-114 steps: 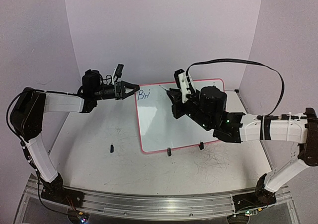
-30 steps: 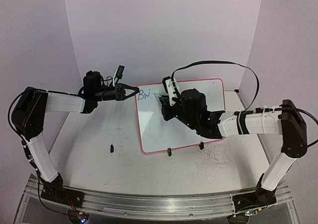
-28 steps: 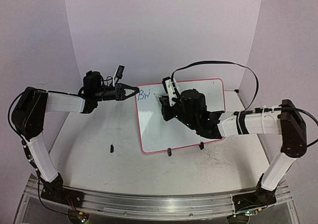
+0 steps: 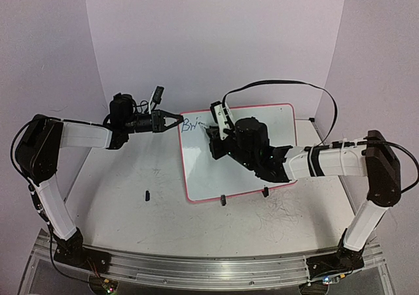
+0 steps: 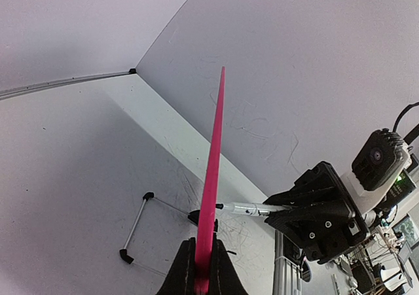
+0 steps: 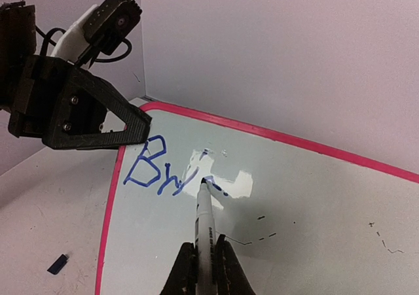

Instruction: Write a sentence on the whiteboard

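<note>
The whiteboard (image 4: 216,171), white with a red-pink rim, lies tilted at the table's back middle. Blue letters reading "Bri" (image 6: 163,171) stand near its top left corner, also in the top view (image 4: 190,124). My right gripper (image 4: 213,138) is shut on a white marker (image 6: 206,226), whose tip touches the board just right of the letters. My left gripper (image 4: 177,120) is shut on the board's top left rim (image 5: 211,177); the board shows edge-on in the left wrist view. The marker (image 5: 252,208) and right gripper (image 5: 321,210) show there too.
A small dark cap (image 4: 147,194) lies on the table left of the board, also in the right wrist view (image 6: 57,263). Two black clip feet (image 4: 223,199) sit at the board's near edge. Grey scribbles (image 4: 281,211) mark the tabletop. Purple walls stand close behind.
My right gripper has moved left along the board's top with the marker. The blue letters have a new stroke. The left arm has not moved.
</note>
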Tool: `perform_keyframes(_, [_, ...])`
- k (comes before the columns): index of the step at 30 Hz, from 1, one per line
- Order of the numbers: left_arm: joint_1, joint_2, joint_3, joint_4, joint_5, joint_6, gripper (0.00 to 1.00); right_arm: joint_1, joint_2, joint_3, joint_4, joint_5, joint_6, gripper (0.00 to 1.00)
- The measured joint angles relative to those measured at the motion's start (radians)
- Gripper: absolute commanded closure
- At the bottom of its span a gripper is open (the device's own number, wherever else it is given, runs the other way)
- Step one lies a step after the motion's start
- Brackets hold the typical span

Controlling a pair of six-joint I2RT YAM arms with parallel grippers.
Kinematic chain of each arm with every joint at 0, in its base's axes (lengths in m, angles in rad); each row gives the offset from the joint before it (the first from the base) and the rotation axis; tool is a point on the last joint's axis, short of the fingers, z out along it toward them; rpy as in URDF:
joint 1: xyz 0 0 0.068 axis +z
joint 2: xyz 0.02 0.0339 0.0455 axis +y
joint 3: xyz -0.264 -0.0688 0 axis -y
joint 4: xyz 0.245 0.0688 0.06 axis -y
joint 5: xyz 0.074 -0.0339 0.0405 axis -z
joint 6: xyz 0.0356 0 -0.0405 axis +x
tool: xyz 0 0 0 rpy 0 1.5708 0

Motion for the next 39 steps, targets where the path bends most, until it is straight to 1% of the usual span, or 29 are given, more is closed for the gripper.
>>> perform_keyframes(18, [0.0, 0.0, 0.0, -0.002, 0.0, 0.0, 1.0, 0.0, -0.005, -0.026, -0.001, -0.012, 0.012, 1.0])
perform_keyframes(39, [-0.001, 0.0, 0.0, -0.002, 0.0, 0.0, 1.0, 0.002, -0.015, -0.035, -0.001, 0.033, 0.014, 1.0])
